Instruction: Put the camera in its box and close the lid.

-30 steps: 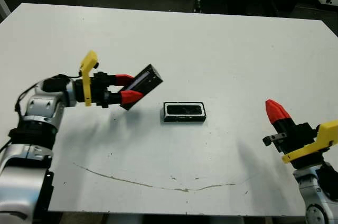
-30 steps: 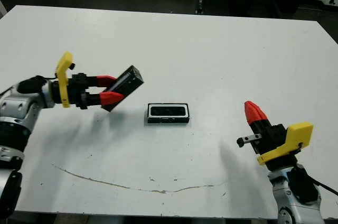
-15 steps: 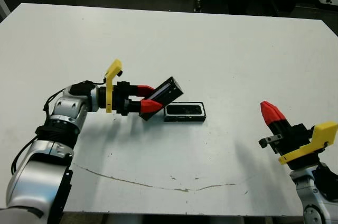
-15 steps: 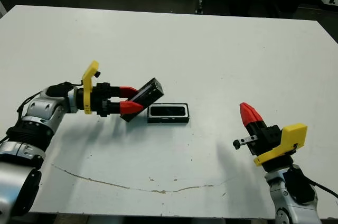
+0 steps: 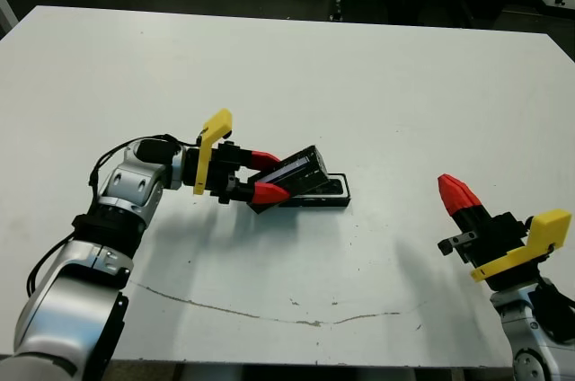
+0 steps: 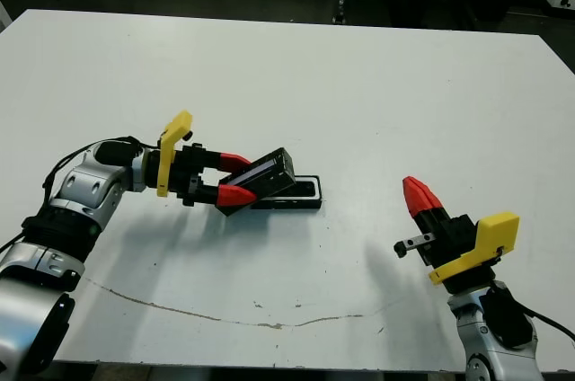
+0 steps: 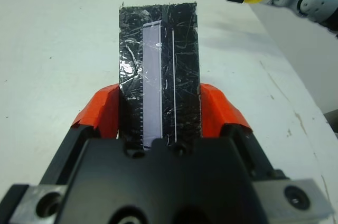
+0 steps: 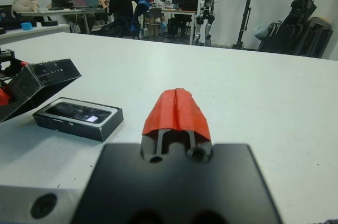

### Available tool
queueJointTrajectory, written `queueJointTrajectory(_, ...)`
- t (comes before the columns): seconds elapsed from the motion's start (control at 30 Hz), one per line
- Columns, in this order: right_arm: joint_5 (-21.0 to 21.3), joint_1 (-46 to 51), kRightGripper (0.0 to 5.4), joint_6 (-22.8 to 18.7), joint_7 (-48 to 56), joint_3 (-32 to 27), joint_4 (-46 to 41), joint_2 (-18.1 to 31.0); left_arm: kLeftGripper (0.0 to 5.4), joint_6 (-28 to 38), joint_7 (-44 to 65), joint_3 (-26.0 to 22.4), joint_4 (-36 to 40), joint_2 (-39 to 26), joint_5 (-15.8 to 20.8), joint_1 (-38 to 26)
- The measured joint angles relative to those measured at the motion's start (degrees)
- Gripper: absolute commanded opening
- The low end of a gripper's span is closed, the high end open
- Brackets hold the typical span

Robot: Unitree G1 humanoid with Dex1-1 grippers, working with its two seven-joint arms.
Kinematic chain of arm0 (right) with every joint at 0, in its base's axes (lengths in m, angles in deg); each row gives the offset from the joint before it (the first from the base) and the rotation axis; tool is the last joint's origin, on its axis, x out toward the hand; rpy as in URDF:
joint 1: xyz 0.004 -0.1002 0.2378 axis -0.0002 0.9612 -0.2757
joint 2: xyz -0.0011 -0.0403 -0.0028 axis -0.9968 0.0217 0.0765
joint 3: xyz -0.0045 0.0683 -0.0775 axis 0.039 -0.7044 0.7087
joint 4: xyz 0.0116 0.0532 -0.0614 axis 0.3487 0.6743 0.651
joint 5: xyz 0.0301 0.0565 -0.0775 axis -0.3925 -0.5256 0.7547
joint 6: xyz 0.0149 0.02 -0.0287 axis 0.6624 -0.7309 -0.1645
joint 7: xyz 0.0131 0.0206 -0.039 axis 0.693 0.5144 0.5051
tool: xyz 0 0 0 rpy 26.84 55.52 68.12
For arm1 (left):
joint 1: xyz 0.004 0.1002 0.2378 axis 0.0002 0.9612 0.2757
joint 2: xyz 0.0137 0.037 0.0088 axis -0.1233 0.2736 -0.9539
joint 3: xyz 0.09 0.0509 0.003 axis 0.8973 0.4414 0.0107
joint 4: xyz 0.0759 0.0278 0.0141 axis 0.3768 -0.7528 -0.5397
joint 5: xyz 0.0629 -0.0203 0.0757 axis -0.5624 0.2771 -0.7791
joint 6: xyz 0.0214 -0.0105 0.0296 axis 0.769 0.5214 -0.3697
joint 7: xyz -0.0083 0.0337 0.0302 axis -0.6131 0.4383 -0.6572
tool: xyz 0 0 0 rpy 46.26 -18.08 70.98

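Observation:
The box (image 5: pixel 334 194), a shallow black tray with a white lining, lies at the table's middle. Inside it rests the dark, flat camera (image 8: pixel 74 112). My left gripper (image 5: pixel 272 175) is shut on the lid (image 5: pixel 295 173), a black piece with a glossy, mottled face (image 7: pixel 158 71). The lid is held tilted, its lower end toward the gripper, and it covers the box's left end. Whether lid and box touch I cannot tell. Far to the right, near the table's front, my right gripper (image 5: pixel 455 194) hovers shut with nothing in it, well apart from the box.
A thin brownish line (image 5: pixel 269 314) runs across the white table (image 5: pixel 359 75) near its front edge. Beyond the table's far side, people (image 8: pixel 119 2) sit at desks, and dark equipment stands (image 8: pixel 311 18) rise there.
My left gripper has carried the lid rightward and lower, from well left of the box to over its left end, and the lid lies flatter. The right gripper shifted slightly left.

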Motion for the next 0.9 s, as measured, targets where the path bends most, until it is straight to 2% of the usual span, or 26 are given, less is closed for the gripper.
queueJointTrajectory(0.27, -0.1, 0.0, 0.00, 0.1, 0.0, 0.4, 0.1, 0.0, 3.15, 0.6, -2.0, 0.3, 2.8, -0.6, -1.1, 0.5)
queueJointTrajectory(0.53, -0.1, 0.1, 0.00, 0.1, -0.1, 0.4, 0.1, 0.0, 3.15, -0.6, -2.5, -3.0, 5.9, -3.1, 0.7, -0.5)
queueJointTrajectory(0.9, 0.1, 0.2, 0.00, 0.1, 0.0, 0.4, 0.2, 0.0, 3.15, 2.9, -2.9, -3.8, 2.5, -4.7, 0.3, -4.4)
